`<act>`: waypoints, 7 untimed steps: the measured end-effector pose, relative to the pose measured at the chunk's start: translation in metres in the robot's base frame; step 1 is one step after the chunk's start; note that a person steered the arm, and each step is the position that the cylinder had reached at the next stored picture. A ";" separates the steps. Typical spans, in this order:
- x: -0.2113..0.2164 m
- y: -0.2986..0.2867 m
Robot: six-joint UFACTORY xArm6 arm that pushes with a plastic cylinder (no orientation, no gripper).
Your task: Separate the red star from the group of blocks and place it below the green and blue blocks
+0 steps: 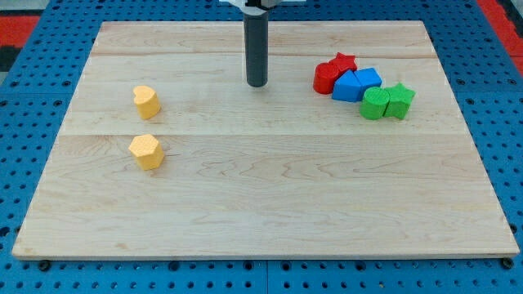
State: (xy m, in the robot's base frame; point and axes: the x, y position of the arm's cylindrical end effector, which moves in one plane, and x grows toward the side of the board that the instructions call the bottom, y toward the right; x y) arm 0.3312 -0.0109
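The red star sits at the top of a tight cluster at the view's upper right. A second red block, rounded, touches it on the left. Two blue blocks lie just below and right of the reds. Two green blocks, a round one and a star-like one, lie at the cluster's lower right. My tip rests on the board to the left of the cluster, well apart from the red blocks.
Two yellow blocks stand at the view's left, one above the other. The wooden board lies on a blue pegboard, with its edges on all sides in view.
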 end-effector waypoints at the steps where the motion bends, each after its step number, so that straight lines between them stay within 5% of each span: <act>1: -0.022 -0.002; 7: -0.067 0.017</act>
State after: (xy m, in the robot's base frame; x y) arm 0.2643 0.0066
